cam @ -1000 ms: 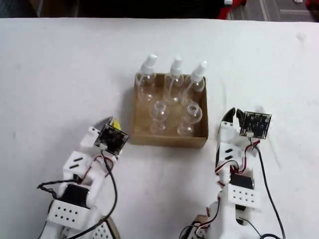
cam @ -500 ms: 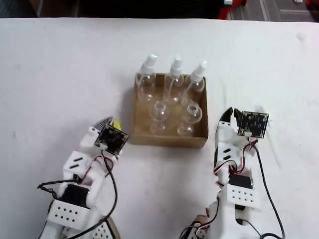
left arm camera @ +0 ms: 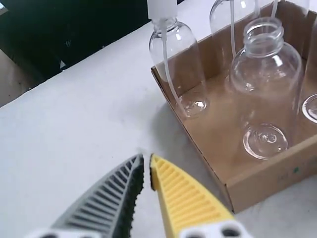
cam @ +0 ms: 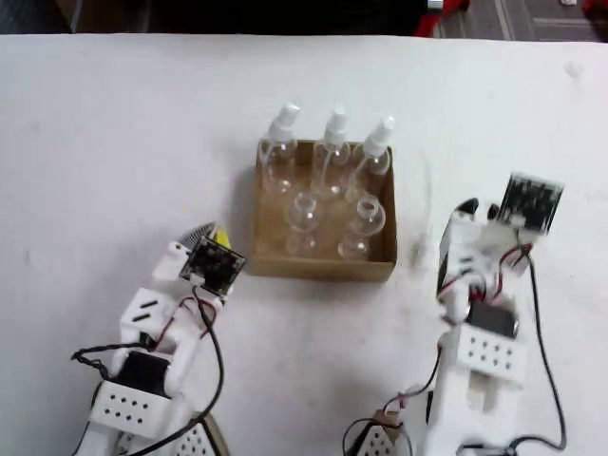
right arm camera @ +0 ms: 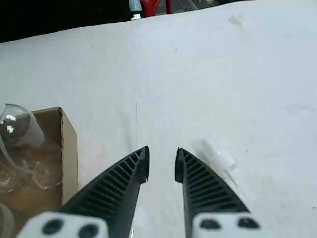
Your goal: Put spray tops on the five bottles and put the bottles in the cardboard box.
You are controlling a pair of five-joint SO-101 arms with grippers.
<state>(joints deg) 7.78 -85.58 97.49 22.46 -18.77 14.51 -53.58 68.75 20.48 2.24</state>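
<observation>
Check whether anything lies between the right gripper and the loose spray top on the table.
Nothing visible does. The spray top lies on the bare table close beside the open right gripper. The cardboard box is on the gripper's other side.

Five bottles stand in the cardboard box.

The left gripper is showing 1 grey ribbed finger and 1 yellow ribbed finger, while the right gripper is showing 2 black ribbed fingers. Just beside those black fingers, a white spray top is lying on the white table. Ahead of the yellow finger, the brown cardboard box is holding 5 clear bottles, 3 wearing white tops.
</observation>
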